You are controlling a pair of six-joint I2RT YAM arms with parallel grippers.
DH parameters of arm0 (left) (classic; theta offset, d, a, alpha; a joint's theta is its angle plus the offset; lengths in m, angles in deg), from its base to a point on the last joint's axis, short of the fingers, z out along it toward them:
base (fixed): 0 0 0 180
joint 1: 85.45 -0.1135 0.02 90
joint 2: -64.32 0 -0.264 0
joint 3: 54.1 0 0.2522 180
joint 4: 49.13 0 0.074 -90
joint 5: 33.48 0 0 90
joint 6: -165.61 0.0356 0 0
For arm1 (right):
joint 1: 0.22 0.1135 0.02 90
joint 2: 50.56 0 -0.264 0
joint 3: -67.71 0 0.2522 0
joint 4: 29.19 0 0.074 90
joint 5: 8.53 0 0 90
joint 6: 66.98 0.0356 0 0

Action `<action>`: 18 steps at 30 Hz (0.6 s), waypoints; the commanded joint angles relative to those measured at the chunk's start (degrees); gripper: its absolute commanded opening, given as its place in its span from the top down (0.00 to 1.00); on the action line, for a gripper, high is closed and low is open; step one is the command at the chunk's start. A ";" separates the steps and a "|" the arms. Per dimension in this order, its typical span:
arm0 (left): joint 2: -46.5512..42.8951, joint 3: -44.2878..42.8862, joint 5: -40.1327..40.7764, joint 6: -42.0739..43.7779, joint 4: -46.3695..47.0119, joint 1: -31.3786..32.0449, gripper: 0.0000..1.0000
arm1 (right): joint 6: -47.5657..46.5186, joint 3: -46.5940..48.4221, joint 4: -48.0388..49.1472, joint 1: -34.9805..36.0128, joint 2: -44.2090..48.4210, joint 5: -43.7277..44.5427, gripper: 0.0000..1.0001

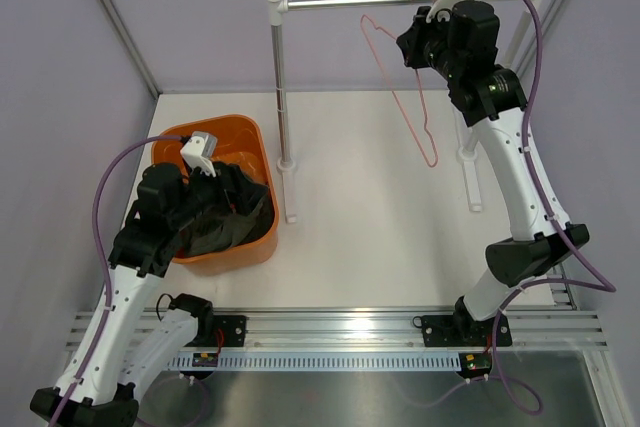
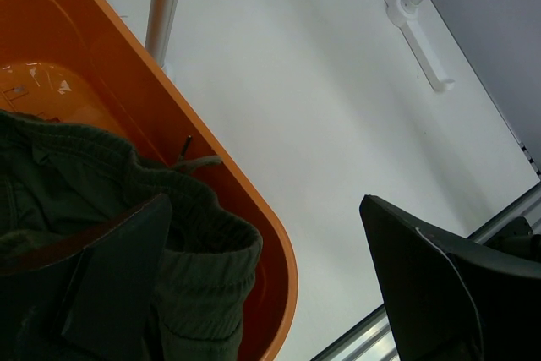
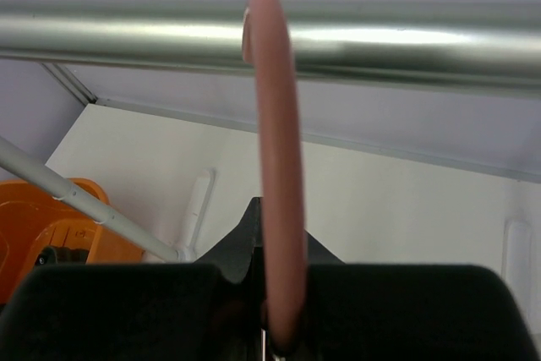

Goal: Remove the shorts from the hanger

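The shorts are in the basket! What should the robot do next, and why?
Probably the right gripper should let go of the hanger: it is bare, its hook looks over the rail, and the shorts lie in the basket under the open left gripper.

We see pale lilac walls [image 1: 50,67] closing in a white table [image 1: 360,227]; a silver clothes rail [image 1: 330,1] stands on it, evenly lit.

Top camera looks down from behind; close wrist cameras share the orange basket [image 1: 240,139].
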 commanded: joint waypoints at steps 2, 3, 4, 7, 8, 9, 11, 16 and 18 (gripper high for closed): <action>-0.63 0.70 0.72 0.89 2.23 0.25 0.01 | -0.33 3.41 3.42 -0.70 -1.24 0.42 1.00; -0.71 0.70 0.81 0.89 2.14 0.16 0.01 | -0.25 3.58 3.59 -0.79 -1.41 0.42 1.00; -0.63 0.79 0.81 0.98 2.14 0.16 0.01 | 0.02 4.19 3.51 -0.87 -2.02 0.42 1.00; -0.54 0.79 0.81 0.98 2.23 0.16 0.01 | 0.28 5.95 3.25 -1.14 -3.34 0.42 1.00; -0.45 0.79 0.64 0.98 2.14 0.16 0.01 | 0.28 6.39 3.16 -1.14 -3.61 0.42 1.00; -0.36 0.79 0.72 0.98 2.23 0.16 0.01 | 0.28 7.18 3.07 -1.14 -4.13 0.42 1.00; -0.45 0.88 0.64 0.98 2.23 0.16 0.01 | 0.37 7.80 3.07 -1.31 -4.58 0.42 1.00; -0.19 0.88 0.55 0.98 2.05 0.16 0.01 | 0.28 10.79 1.49 -1.49 -6.77 0.34 1.00; -0.10 0.97 0.55 0.98 2.05 0.16 0.01 | 0.37 11.84 1.05 -1.49 -7.74 0.42 1.00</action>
